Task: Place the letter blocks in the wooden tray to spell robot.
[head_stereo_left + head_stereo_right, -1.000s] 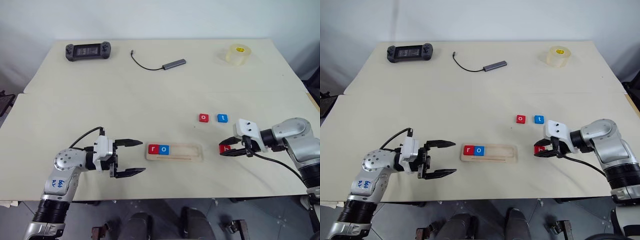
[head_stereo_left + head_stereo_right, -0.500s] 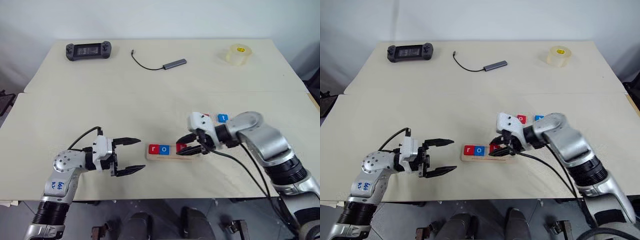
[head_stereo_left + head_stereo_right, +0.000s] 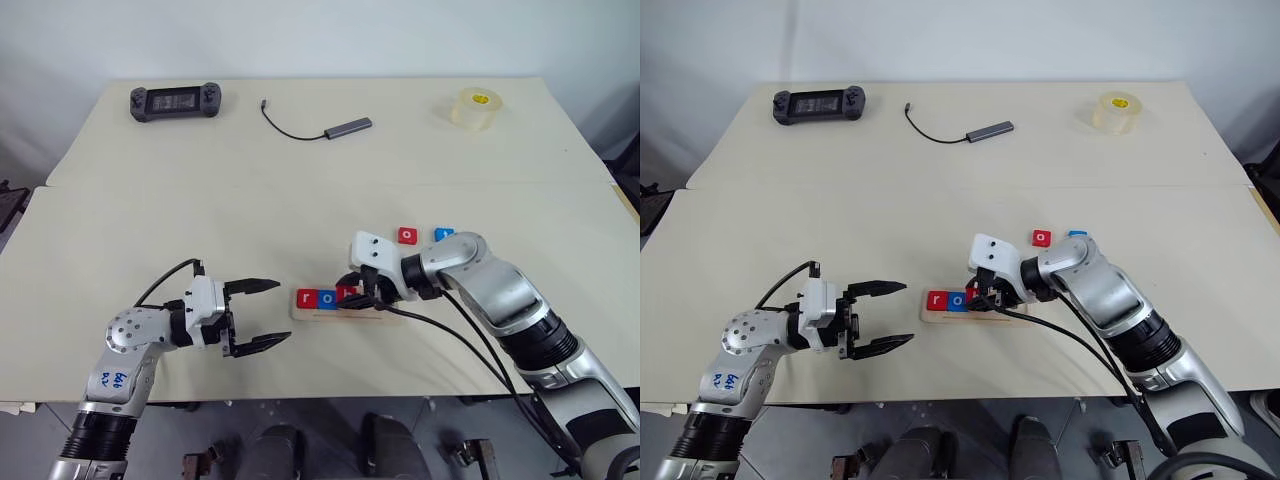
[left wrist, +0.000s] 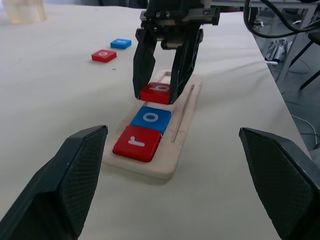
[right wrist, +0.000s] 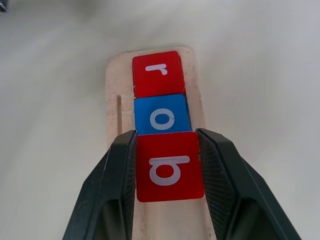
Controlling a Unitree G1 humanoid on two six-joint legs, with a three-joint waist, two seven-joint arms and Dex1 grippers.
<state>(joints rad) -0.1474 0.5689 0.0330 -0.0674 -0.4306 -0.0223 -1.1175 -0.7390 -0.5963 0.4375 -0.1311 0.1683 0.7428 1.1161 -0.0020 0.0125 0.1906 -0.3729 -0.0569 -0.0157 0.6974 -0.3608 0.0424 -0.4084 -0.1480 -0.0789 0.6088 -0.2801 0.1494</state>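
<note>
The red b block (image 5: 169,166) is being gripped between the two black fingers (image 5: 118,186) of the right gripper (image 4: 159,92), which is being held over the tray (image 4: 181,131). The b is being held just above the tray's slot, right beside the blue o block (image 4: 151,118), its edge touching or nearly touching that block. The red r block (image 4: 137,142) is lying at the tray's left end, touching the blue o. The rest of the slot is being partly hidden by the gripper. A red o block (image 3: 407,235) and a blue t block (image 3: 444,234) are lying loose on the table (image 3: 200,200), just beyond the right arm. The left gripper (image 3: 258,315) is being held with fingers spread wide and nothing between them, near the tray's left end.
</note>
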